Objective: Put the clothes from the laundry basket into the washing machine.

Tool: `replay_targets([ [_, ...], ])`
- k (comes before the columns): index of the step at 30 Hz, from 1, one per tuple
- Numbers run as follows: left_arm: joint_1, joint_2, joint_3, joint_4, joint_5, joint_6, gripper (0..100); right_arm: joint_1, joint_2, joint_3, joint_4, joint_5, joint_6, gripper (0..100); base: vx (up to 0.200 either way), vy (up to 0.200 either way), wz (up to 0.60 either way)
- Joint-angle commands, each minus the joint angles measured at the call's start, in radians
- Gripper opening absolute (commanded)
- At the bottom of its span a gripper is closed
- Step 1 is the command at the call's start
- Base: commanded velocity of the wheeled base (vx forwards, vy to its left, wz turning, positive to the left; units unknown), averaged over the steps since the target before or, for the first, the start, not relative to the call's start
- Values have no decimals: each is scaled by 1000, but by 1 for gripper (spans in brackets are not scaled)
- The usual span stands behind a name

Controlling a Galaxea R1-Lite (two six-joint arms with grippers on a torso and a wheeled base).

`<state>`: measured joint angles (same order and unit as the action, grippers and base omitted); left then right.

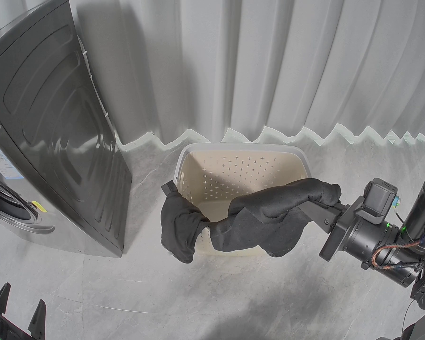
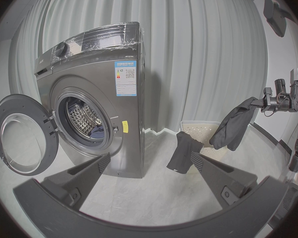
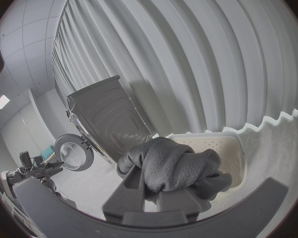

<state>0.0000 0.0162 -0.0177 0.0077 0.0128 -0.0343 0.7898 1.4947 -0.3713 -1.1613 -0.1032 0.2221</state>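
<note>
White pleated curtains (image 1: 269, 48) back a grey marbled floor (image 1: 174, 289). On the left, the grey washing machine (image 1: 56, 133) has its door (image 2: 23, 134) swung open, with dark cloth (image 2: 97, 132) in the drum. The black knit garment (image 1: 269, 208) stretches left to right across the cream laundry basket (image 1: 241, 166). One end hangs over the left rim and the other is bunched in the clamped right gripper (image 3: 155, 179). The left gripper (image 2: 149, 156) is spread apart, low by the machine.

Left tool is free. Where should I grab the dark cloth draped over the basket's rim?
Probably the bunched lobe of the cloth hanging outside the basket wall on the washing machine side. Come in level from that side with the open left tool: the lobe hangs free there, away from the right tool shut on the far end.
</note>
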Motion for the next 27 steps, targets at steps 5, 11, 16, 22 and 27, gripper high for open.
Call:
replay_targets([
  [5, 0, -16, 16, 0, 1, -4, 100, 0, -8, 2, -1, 0, 0, 0, 0, 0, 0],
  [11, 0, -16, 16, 0, 1, -4, 100, 2, -7, 2, -3, 2, 0, 0, 0, 100, 0],
  [16, 2, -16, 16, 0, 1, -4, 100, 2, -1, 0, -5, 2, 2, 0, 0, 200, 0],
  [22, 2, -16, 16, 0, 1, -4, 100, 2, 1, -1, -11, 2, 2, 0, 0, 200, 0],
  [27, 0, -16, 16, 0, 0, -1, 100, 2, 1, -8, -17, 3, 2, 0, 0, 200, 0],
])
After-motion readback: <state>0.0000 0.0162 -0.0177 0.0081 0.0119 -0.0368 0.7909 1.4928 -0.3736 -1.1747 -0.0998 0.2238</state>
